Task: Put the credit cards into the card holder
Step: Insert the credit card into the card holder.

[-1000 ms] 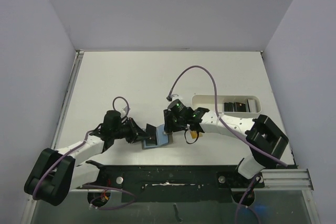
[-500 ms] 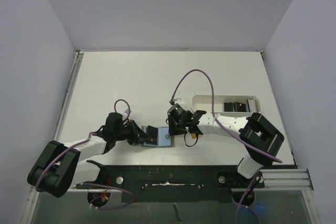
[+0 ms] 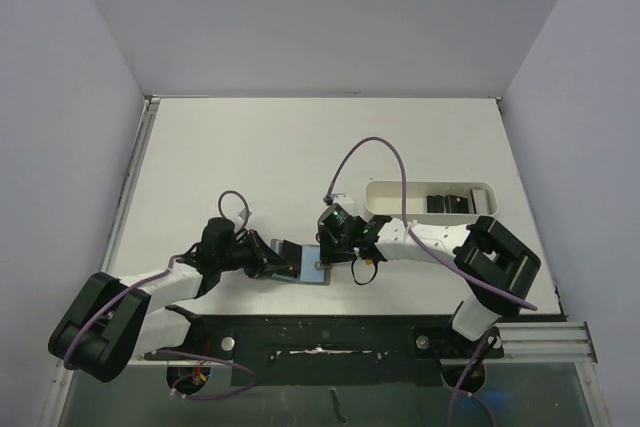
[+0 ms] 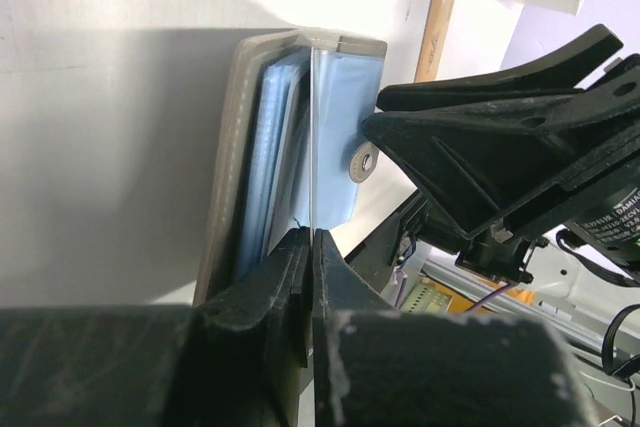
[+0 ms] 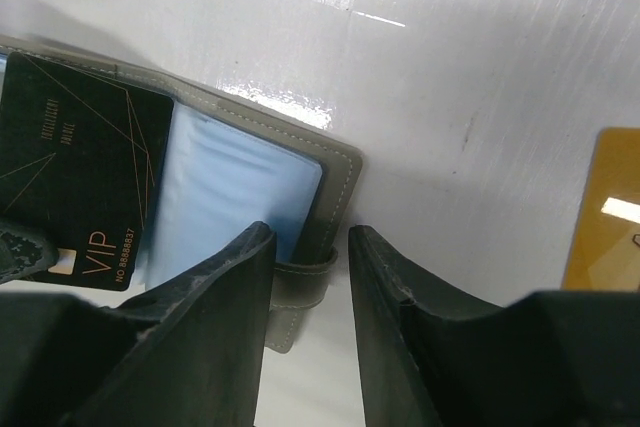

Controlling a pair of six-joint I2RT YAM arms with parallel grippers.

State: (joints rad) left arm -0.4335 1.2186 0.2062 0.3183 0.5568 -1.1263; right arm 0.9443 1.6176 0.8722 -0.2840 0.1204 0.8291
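Note:
The card holder (image 3: 314, 268) lies open on the table between the two arms, its light blue lining (image 5: 240, 197) facing up. One black credit card (image 5: 80, 172) marked VIP rests across its left half. My left gripper (image 4: 309, 239) is shut on that card, which shows edge-on (image 4: 313, 147) in the left wrist view. My right gripper (image 5: 310, 259) is open, its jaws either side of the grey snap strap (image 5: 300, 292) at the holder's right edge. More dark credit cards (image 3: 448, 204) lie in the white tray.
The white oblong tray (image 3: 395, 194) stands to the right, behind the right arm. A tan-orange flat piece (image 5: 603, 209) lies just right of the right gripper. A black rail (image 3: 320, 337) runs along the near table edge. Purple cables loop over both arms.
The right gripper has come down onto the holder's right edge. The left gripper has kept its grip on the card, which has barely shifted.

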